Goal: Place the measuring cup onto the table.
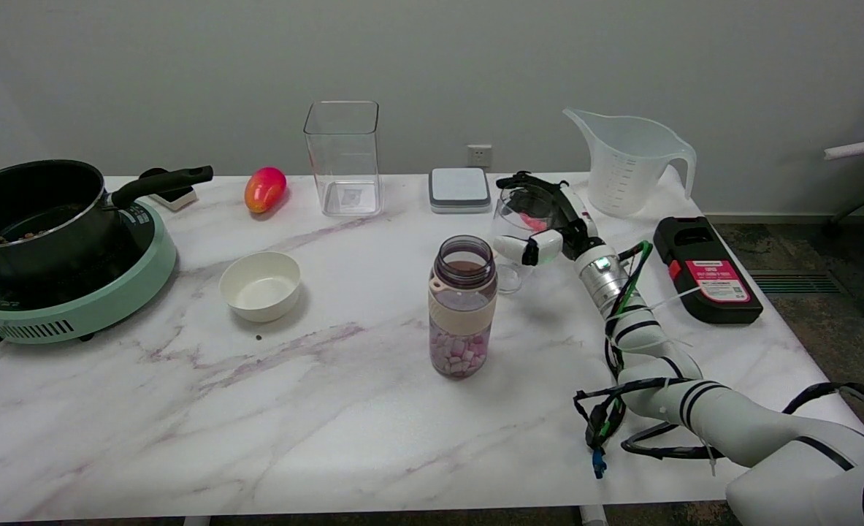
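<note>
From my seat, my right hand [545,219] sits mid-counter [329,409], fingers curled around a small clear glass [513,248] standing there, gripping it. Beyond it, the measuring cup [625,164] stands upright near the counter's far right edge, untouched.

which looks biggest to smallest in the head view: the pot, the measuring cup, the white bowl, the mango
1. pot
2. measuring cup
3. white bowl
4. mango

The pot and cup sit at different depths, so their order is less sure.
</note>
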Available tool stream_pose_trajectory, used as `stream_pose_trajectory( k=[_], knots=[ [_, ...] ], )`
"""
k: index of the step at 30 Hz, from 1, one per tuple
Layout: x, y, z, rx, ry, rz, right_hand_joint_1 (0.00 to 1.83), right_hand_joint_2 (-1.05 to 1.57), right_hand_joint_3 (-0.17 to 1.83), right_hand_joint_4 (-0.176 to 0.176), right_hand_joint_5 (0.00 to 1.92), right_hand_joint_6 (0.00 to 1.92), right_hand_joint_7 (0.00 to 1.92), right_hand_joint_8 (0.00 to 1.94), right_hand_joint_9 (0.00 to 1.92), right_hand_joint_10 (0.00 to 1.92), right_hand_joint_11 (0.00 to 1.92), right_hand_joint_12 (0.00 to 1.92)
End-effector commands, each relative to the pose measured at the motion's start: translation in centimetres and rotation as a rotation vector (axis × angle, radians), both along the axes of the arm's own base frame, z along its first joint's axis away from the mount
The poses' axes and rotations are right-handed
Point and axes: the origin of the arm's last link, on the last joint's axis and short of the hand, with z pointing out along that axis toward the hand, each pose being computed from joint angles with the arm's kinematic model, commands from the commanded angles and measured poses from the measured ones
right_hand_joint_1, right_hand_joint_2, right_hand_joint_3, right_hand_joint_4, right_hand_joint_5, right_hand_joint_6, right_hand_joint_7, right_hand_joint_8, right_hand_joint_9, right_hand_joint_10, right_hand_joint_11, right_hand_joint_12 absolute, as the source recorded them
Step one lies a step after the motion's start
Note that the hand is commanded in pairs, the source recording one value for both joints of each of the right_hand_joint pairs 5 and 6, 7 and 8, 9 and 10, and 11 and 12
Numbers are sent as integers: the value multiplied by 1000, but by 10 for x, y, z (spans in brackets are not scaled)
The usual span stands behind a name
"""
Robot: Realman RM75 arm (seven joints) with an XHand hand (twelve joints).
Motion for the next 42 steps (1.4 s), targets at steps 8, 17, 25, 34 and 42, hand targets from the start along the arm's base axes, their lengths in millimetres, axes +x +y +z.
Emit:
stream_pose_trajectory(
  k=[8, 17, 25, 34, 42],
  knots=[
    [-2, 11, 9, 2, 0, 13, 1315, -357, 1257, 0, 586, 586, 819, 819, 553, 553, 537, 537],
    [4, 20, 21, 7, 33, 16, 1308, -475, 1350, 0, 547, 547, 697, 697, 556, 556, 520, 520],
    [24, 42, 47, 34, 94, -19, 1292, -809, 1343, 0, 243, 243, 473, 473, 384, 384, 410, 410],
    [75, 109, 104, -139, 220, 26, 1287, -728, 1186, 0, 107, 107, 322, 322, 256, 256, 347, 347],
    [163, 165, 138, -319, 255, 220, 1313, -638, 1295, 0, 75, 75, 424, 424, 392, 392, 435, 435]
  ],
)
